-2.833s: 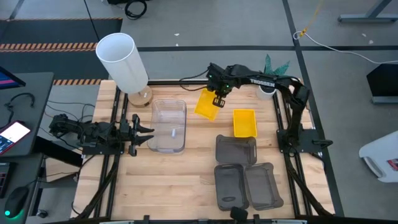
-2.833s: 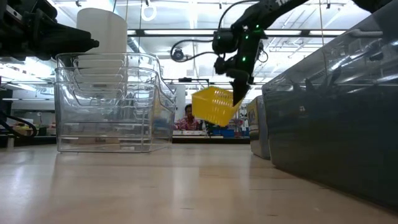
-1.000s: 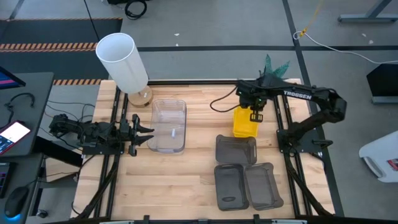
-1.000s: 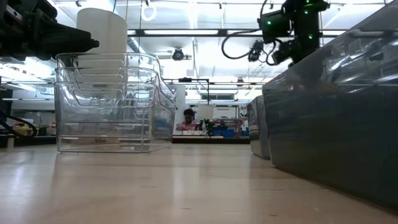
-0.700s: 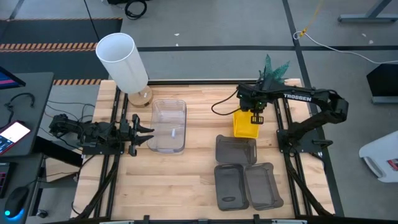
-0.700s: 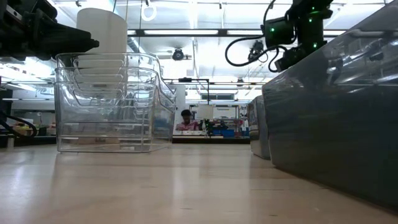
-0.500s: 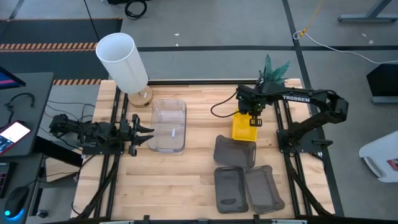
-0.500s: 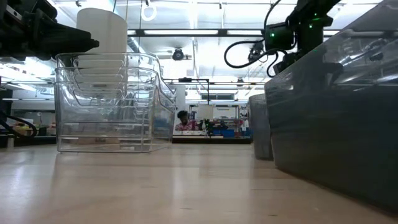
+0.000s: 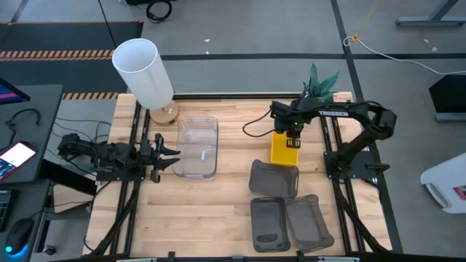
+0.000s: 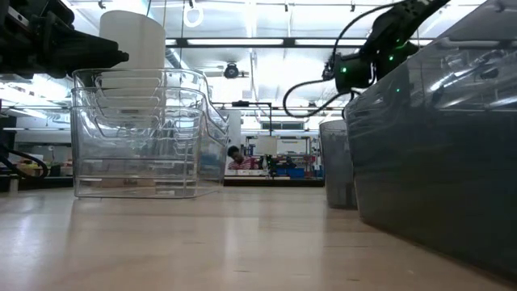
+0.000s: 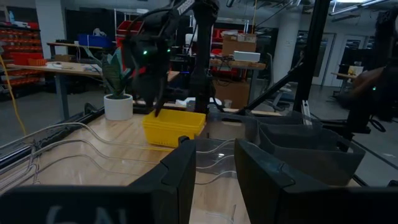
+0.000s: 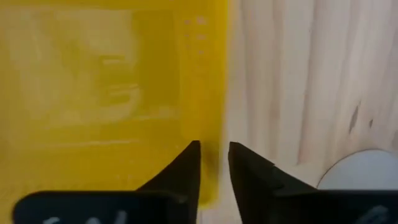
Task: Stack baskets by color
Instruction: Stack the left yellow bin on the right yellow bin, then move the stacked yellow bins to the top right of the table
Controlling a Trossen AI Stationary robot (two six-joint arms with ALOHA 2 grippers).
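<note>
Yellow baskets point(image 9: 283, 150) sit nested in one pile on the table right of centre, also seen in the left wrist view point(image 11: 174, 127). My right gripper point(image 9: 293, 137) points down over the pile's far right edge, open, its fingers on either side of the top basket's far wall. Nested clear baskets point(image 9: 198, 148) stand left of centre. Three dark grey baskets point(image 9: 274, 179) lie near the front, two of them point(image 9: 268, 224) point(image 9: 309, 223) side by side. My left gripper point(image 9: 172, 152) waits open beside the clear pile.
A tall white cylinder point(image 9: 143, 70) stands at the far left corner. A small white pot with a green plant point(image 9: 318, 81) is at the far right, behind my right arm. Bare wood lies between the clear and yellow piles and at the near left.
My right gripper has come down with a yellow basket, which now sits in the yellow basket on the table. The yellow pile and the three dark grey baskets have slid a little toward the near edge.
</note>
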